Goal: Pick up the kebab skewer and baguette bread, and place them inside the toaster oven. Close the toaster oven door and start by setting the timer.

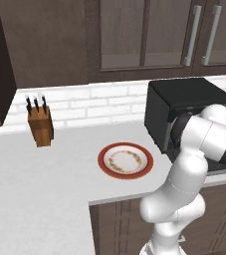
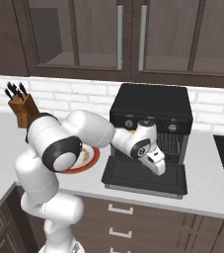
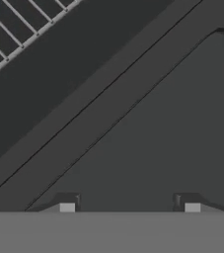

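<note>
Countertop (image 1: 59, 164), pale grey and L-shaped, runs below a white brick backsplash (image 1: 94, 102) and dark wood wall cabinets (image 2: 118, 34) with long silver handles; dark drawers sit under the counter edge. From left to right stand a wooden knife block (image 1: 40, 127) holding black-handled knives, a red-rimmed plate (image 1: 125, 160) with a patterned centre, and the toaster oven (image 2: 153, 111), a black box against the wall with round knobs across its front. The toaster oven door (image 2: 145, 178) lies dropped flat toward the counter edge, its long axis parallel to that edge. The wire rack (image 3: 19, 29) crosses the hand view's upper left. The gripper (image 3: 129, 207) hovers just over the door's dark panel, fingertips (image 3: 67, 207) apart with nothing between them. No legible writing appears.
</note>
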